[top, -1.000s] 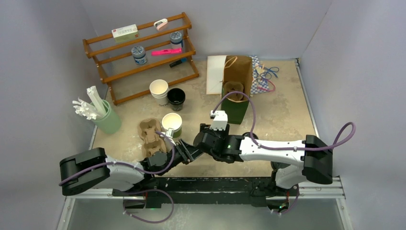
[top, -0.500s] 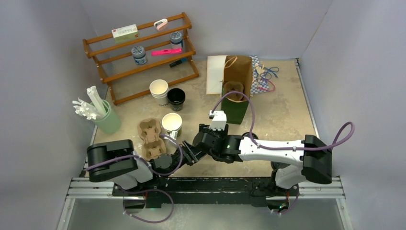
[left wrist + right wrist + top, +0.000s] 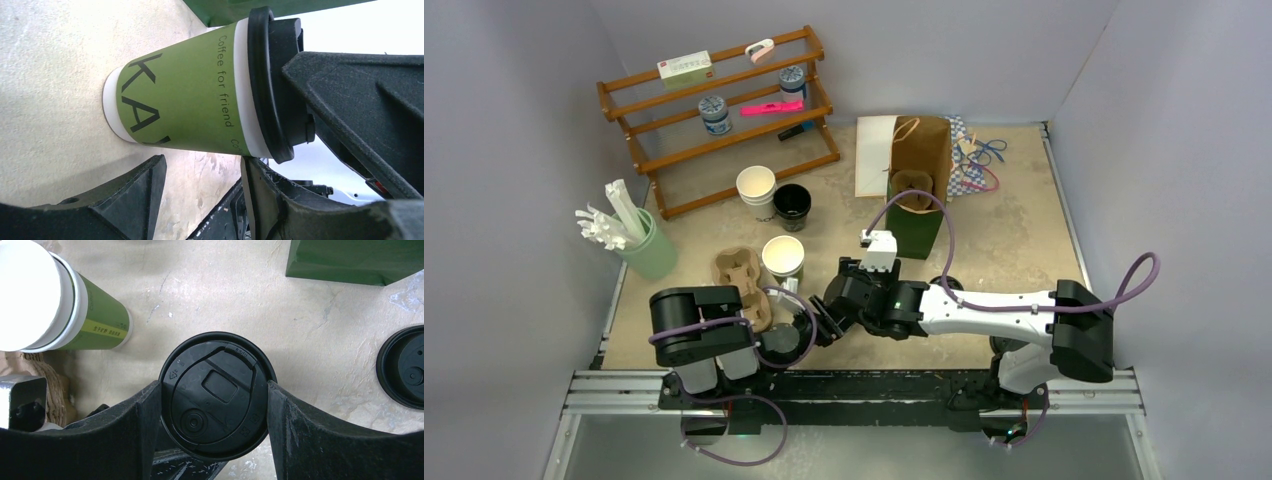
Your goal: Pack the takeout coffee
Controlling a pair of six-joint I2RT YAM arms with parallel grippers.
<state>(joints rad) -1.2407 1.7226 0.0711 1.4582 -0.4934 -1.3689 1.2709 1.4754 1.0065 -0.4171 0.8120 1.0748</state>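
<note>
Right wrist: your right gripper is clamped on the takeout coffee at the lid, left gripper open and empty. Next, probably lift it toward the green bag.

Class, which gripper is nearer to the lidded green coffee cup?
Right. The right gripper straddles the lidded green coffee cup from above, fingers against its black lid. The left gripper sits open beside the cup, not around it.
</note>
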